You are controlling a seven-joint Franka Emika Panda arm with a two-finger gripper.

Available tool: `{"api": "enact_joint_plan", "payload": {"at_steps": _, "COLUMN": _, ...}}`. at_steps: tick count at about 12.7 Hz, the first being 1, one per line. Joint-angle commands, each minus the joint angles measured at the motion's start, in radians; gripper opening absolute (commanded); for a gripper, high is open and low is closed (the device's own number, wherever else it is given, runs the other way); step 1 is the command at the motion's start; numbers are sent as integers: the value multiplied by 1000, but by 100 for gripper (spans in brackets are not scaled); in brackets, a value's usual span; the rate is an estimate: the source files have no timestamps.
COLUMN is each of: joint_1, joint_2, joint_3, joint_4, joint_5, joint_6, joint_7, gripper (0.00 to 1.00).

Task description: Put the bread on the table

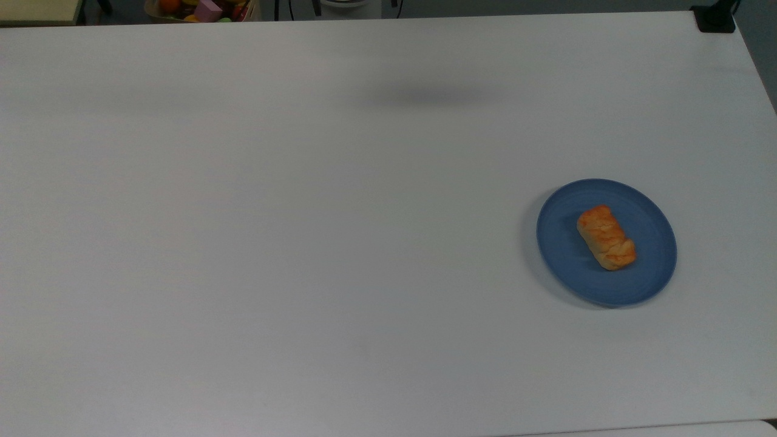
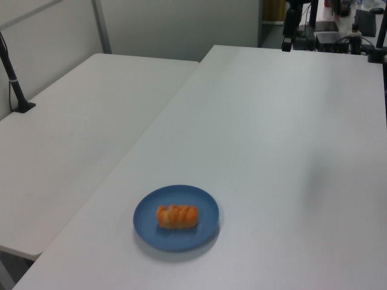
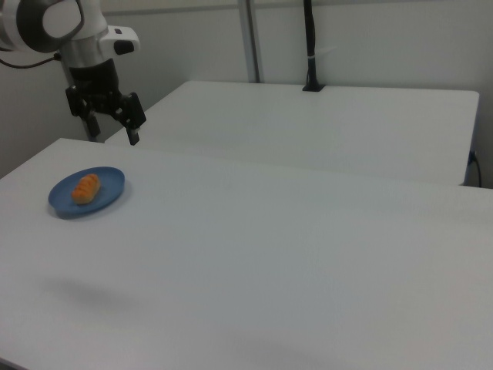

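**benchwatcher:** Bread [image 1: 606, 237] is sitting right on the blue plate [image 1: 561, 255], roughly in the middle of it, lying flat with its long side running diagonally in the top view. The plate is on the white bench [image 1: 303, 243], over toward the top view's right. So the bun is on the plate, not touching the bench surface itself.

**pandafan:** And the arm? The gripper [image 3: 112, 127] is up in the air in the right view, at the right view's top left, hanging above and behind the plate, well apart from the bread. Jaws are spread apart with nothing between them.

**benchwatcher:** Yep, fingers [image 3: 132, 132] point down, holding nothing. In the left view the plate [image 2: 145, 223] sits near the bench's [image 2: 272, 151] front left corner, with the bread [image 2: 176, 216] lying sideways on it. A second white table [image 2: 72, 133] stands just beside the bench on the left view's left.
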Motion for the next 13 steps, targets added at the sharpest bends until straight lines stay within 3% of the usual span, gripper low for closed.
{"api": "enact_joint_plan", "payload": {"at_steps": 1, "joint_1": 17, "joint_2": -12, "joint_3": -13, "joint_4": -25, "joint_5": 5, "joint_6": 23, "joint_7": -11, "gripper": 100}}
{"api": "enact_joint_plan", "payload": {"at_steps": 7, "joint_1": 40, "joint_2": 15, "joint_3": -11, "joint_4": -23, "joint_5": 5, "joint_6": 24, "joint_7": -21, "gripper": 100}}
{"api": "enact_joint_plan", "payload": {"at_steps": 10, "joint_1": 92, "joint_2": 64, "joint_3": -9, "joint_4": -11, "joint_5": 5, "joint_6": 36, "joint_7": -12, "gripper": 100}}
{"api": "enact_joint_plan", "payload": {"at_steps": 13, "joint_1": 161, "joint_2": 147, "joint_3": -8, "joint_4": 70, "joint_5": 9, "joint_6": 82, "joint_7": 95, "gripper": 100}}
